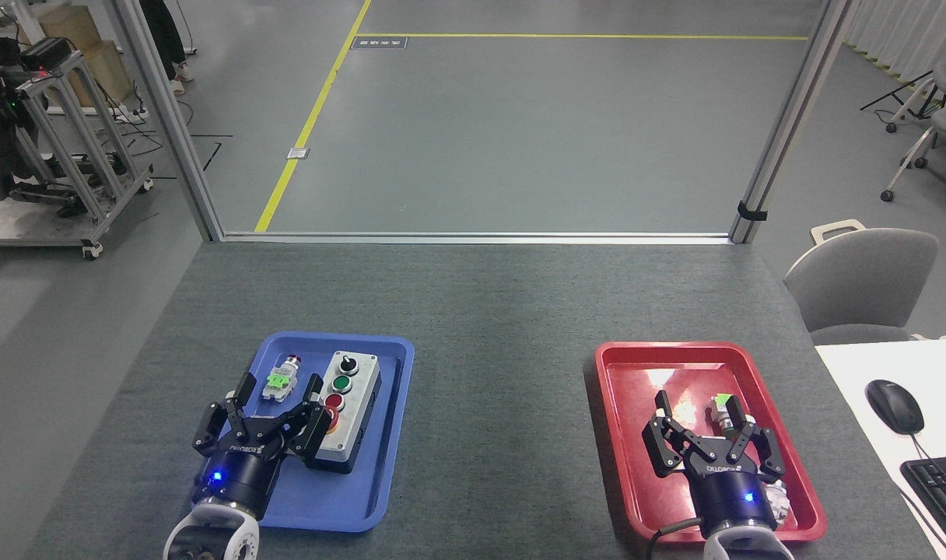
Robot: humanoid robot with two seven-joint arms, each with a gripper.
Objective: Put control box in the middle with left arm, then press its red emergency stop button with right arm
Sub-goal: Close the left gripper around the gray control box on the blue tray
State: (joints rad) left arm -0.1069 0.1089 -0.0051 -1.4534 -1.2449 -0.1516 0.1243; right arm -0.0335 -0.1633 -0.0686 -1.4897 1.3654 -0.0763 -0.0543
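Lower left of frame: control box (pixel 352 410) lying in blue tray (pixel 380 498) beside small silver switch (pixel 280 379), big red emergency stop button (pixel 331 421) partly hidden behind left gripper (pixel 280 397), fingers spread wide, clasping nothing. Lower right: right gripper (pixel 706 414) likewise agape and empty above red tray (pixel 621 435). Centre tabletop (pixel 504 389) bare between trays.

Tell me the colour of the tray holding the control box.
Blue: the tray under the control box shows plainly in the head view.
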